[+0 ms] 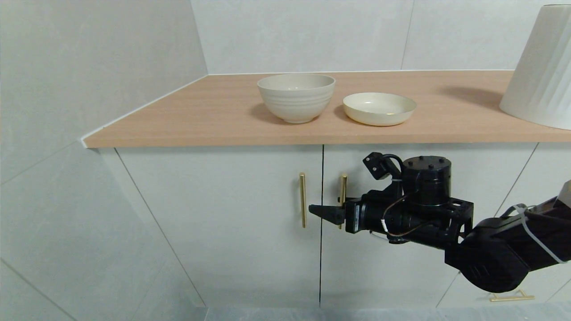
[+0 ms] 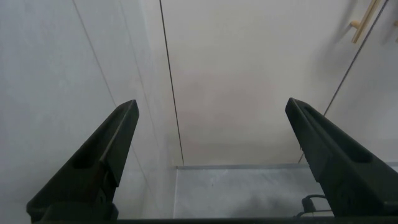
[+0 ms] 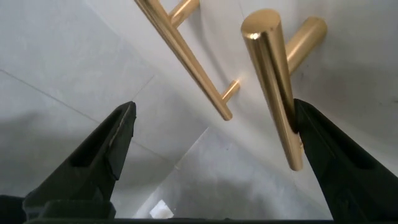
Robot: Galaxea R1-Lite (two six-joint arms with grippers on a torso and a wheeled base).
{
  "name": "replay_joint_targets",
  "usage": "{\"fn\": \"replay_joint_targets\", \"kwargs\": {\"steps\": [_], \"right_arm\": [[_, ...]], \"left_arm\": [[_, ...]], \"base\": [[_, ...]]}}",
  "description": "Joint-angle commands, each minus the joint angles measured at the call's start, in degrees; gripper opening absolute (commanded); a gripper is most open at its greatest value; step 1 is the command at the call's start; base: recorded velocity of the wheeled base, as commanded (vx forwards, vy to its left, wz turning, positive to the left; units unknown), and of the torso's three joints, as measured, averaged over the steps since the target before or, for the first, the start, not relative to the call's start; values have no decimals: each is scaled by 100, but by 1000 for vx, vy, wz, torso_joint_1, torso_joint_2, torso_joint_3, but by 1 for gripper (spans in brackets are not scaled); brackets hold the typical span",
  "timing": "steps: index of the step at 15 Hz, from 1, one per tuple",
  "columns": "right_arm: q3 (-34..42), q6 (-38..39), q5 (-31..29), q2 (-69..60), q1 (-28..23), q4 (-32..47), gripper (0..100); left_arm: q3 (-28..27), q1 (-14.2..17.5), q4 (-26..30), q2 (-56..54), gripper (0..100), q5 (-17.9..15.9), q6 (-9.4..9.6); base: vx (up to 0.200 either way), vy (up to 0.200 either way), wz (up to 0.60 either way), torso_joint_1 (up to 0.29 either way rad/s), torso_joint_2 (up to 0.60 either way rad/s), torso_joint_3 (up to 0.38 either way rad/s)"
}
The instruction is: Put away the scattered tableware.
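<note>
Bowl (image 1: pixel 296 97) and shallow dish (image 1: pixel 379 108) sit side by side, just apart, on the wooden counter (image 1: pixel 200 120).
Right gripper (image 1: pixel 319 212) is level with the 2 brass handles (image 1: pixel 303 199) of the shut cabinet doors (image 1: pixel 232 223) below the counter. Its fingers are spread wide and clamp nothing, and the right door's handle (image 3: pixel 273 81) lies between them, against 1 finger. Left gripper (image 2: pixel 211 168) faces the cabinet front near the floor (image 2: pixel 236 193), fingers spread wide, holding nothing. White lampshade (image 1: pixel 539 67) stands at the counter's right end.

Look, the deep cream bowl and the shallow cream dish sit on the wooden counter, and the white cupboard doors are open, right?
No: the head view shows the white cupboard doors shut. The deep cream bowl and shallow cream dish are on the wooden counter.
</note>
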Motion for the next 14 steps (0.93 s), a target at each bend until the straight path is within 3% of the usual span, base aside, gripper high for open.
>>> {"fn": "replay_joint_targets", "kwargs": {"steps": [1, 14], "right_arm": [[27, 41, 39, -95, 29, 2, 100], [1178, 67, 197, -1255, 557, 11, 100]], "left_arm": [[0, 0, 2, 0, 100, 1, 0], [0, 0, 2, 9, 100, 1, -9]], "base": [[0, 0, 0, 0, 0, 0], [0, 0, 0, 0, 0, 0]]}}
